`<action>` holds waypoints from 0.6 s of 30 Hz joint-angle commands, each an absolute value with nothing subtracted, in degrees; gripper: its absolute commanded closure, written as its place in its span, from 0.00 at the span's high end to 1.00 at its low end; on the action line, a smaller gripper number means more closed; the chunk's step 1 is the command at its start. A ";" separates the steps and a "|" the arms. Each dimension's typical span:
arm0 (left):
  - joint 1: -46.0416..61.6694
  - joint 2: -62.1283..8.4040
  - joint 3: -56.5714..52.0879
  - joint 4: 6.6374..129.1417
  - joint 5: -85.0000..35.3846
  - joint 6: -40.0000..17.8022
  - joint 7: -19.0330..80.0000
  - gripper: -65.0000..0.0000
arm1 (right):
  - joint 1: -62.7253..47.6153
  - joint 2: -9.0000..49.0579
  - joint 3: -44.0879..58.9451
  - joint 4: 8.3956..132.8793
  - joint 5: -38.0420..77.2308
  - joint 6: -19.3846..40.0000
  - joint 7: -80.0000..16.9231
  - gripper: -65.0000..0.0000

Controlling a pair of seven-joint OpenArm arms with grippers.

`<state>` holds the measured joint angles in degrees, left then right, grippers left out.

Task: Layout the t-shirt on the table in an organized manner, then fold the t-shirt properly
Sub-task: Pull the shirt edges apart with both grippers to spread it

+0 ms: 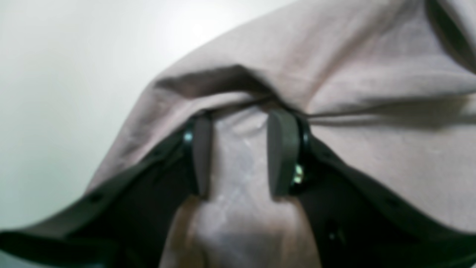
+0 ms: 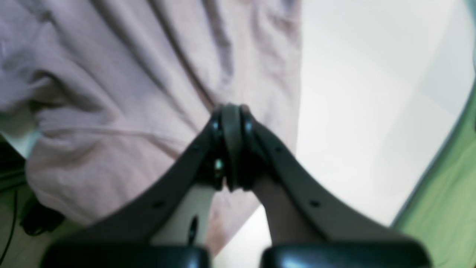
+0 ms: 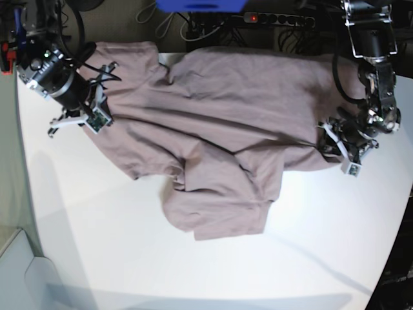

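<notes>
Arms spread wide, fingers (image 1: pixel 241 149) over t-shirt (image 3: pixel 219 123)

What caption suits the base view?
Two grippers, left and right, over a mauve t-shirt stretched across a white table.

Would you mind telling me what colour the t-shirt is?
The t-shirt is plain dusty mauve, no print; the base view shows it best.

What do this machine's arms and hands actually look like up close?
Each hand is a black two-fingered pincer with dark grey flat pads and small shiny screws beside them. The left hand and right hand look alike. From above, the arms are black with silver-grey joints, black cables looping along them.
</notes>
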<state>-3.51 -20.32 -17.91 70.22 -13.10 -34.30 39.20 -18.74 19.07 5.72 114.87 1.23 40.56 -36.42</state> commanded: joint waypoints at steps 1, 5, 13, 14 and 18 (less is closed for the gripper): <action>-4.35 -21.41 -18.24 71.34 -13.85 -34.07 38.29 0.38 | -15.52 19.56 6.11 115.56 1.63 40.00 -35.03 0.00; -4.35 -21.05 -18.24 71.60 -14.11 -34.07 38.37 0.38 | -5.76 16.04 5.05 107.74 1.80 40.00 -35.03 0.00; -4.09 -20.88 -18.24 73.80 -13.93 -34.07 38.46 0.38 | 5.93 12.26 2.51 84.53 1.63 40.00 -34.77 0.00; -4.09 -20.88 -18.24 73.80 -13.85 -34.07 38.46 0.38 | 5.67 12.44 2.51 83.21 1.63 40.00 -34.59 0.00; -4.35 -20.97 -18.24 73.80 -13.76 -34.07 38.46 0.38 | 2.77 14.81 2.86 79.96 1.63 40.00 -34.51 0.00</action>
<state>-3.38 -19.99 -17.96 72.71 -13.13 -34.11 39.62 1.98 13.93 2.57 79.42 2.57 39.86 -33.32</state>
